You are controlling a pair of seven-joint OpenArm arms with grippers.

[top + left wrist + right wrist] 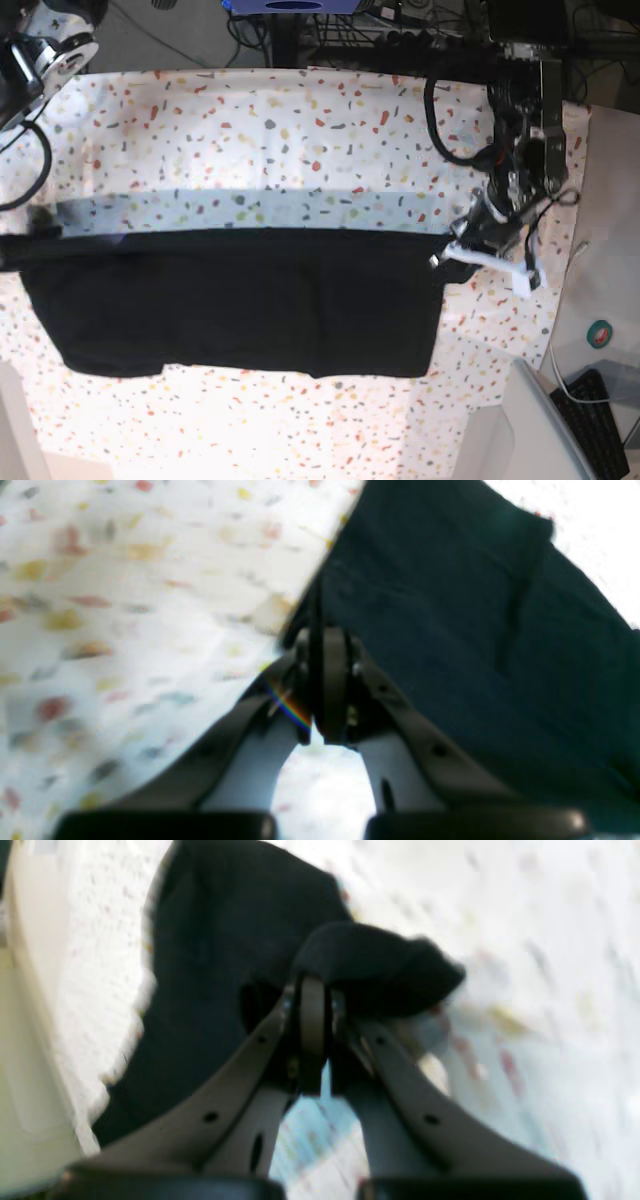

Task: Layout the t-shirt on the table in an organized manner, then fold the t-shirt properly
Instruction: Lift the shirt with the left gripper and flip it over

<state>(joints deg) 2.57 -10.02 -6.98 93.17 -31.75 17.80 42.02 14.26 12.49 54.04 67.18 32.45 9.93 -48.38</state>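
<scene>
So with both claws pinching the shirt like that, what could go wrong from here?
1. The right claw pinches a bunched lump of the t-shirt, so it may hold several layers and drag a crease along.
2. The left claw grips only the thin edge of the shirt, which might slip out under tension.
3. The lower hem in the base view looks uneven near the table edge, so a fold now may come out crooked.

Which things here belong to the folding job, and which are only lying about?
For the job:
- t-shirt
- table
- left gripper, shut on the t-shirt
- right gripper, shut on the t-shirt

Just lying about:
- keyboard
- cables behind the table
</scene>
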